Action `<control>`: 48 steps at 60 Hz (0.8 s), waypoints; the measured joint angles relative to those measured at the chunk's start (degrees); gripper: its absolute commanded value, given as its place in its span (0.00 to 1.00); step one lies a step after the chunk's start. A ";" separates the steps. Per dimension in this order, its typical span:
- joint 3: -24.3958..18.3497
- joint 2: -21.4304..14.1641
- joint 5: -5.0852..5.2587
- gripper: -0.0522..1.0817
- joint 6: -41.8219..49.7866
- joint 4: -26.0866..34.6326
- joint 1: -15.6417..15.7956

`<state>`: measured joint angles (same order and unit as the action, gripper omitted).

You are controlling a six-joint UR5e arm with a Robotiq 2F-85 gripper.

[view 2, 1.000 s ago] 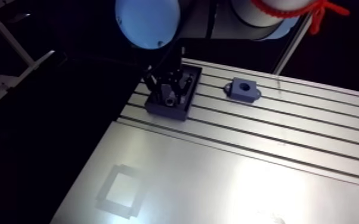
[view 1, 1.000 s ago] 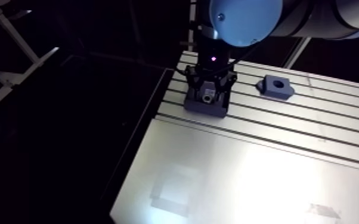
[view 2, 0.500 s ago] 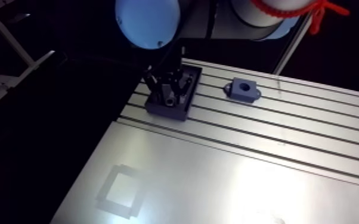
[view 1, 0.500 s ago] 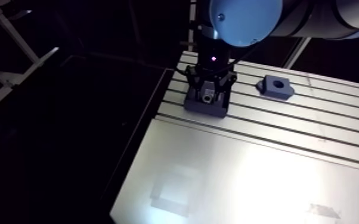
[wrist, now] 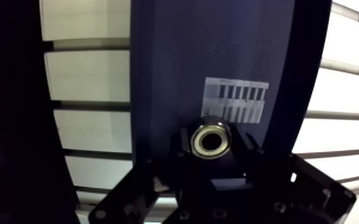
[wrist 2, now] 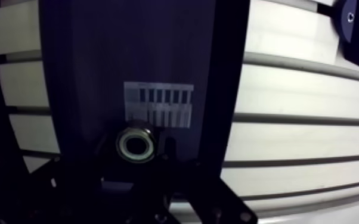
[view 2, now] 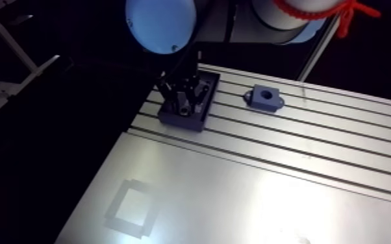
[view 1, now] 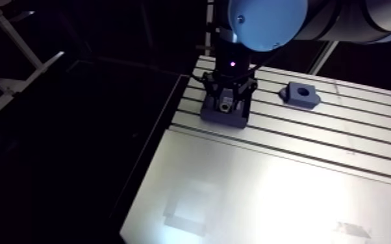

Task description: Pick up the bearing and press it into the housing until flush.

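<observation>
Lt-blue joint cap [view 1: 258, 19] (blk fingers [wrist: 182, 156]).

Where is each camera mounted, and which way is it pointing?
Arm view: mounted off the arm, looking down across the slotted table; shows the wrist joint and gripper above a dark tray, the housing off to one side.
Wrist view: on the wrist, looking down past the gripper, open around the bearing, at the tray.
Shared: gripper, tray, table slots.
</observation>
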<state>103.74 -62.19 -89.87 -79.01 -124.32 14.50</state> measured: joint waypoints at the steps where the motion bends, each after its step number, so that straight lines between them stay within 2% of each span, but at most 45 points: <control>1: 0.00 0.00 0.00 0.51 -0.01 0.00 0.00; 34: -0.11 -0.43 0.02 0.55 -0.23 -0.08 -0.11; 48: -0.94 -1.91 0.12 0.57 -0.48 0.33 -0.62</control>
<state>102.80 -64.10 -89.74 -79.50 -123.99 13.88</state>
